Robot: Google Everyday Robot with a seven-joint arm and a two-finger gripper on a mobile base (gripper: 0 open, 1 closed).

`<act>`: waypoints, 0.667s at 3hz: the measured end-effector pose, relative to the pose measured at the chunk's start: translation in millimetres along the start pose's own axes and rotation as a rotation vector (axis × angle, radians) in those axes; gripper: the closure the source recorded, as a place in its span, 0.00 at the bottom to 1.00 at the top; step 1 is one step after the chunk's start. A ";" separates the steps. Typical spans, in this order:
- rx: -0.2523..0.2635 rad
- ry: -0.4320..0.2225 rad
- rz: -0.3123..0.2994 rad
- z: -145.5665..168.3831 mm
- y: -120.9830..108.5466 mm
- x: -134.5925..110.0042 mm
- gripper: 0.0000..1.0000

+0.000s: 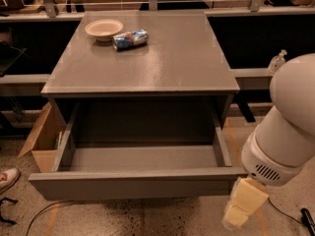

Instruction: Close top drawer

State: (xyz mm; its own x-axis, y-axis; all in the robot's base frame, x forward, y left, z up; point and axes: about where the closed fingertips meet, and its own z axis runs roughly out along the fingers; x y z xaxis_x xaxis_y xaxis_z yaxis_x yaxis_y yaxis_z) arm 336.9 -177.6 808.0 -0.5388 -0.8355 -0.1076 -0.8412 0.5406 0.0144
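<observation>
The top drawer (133,183) of the grey cabinet is pulled far out toward me, and its inside is empty. Its flat handleless front faces the lower edge of the view. The lower drawers are hidden beneath it. My arm's white rounded body (285,127) fills the right side. My gripper (241,208), cream coloured, hangs low at the right end of the drawer front, just in front of its corner.
The cabinet top (147,58) holds a cream bowl (104,29) and a blue-and-silver drink can (130,39) at the back left. An open cardboard box (42,141) stands on the floor to the left. A shoe (7,178) and cables lie on the floor.
</observation>
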 end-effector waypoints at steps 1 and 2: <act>-0.035 0.018 0.037 29.7 11.2 -2.7 0.00; -0.067 0.034 0.055 57.1 17.2 -8.4 0.05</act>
State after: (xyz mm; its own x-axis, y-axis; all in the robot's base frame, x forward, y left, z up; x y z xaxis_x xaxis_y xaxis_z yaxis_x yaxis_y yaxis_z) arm 329.6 -155.7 752.4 -0.5850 -0.8079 -0.0712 -0.8106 0.5793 0.0861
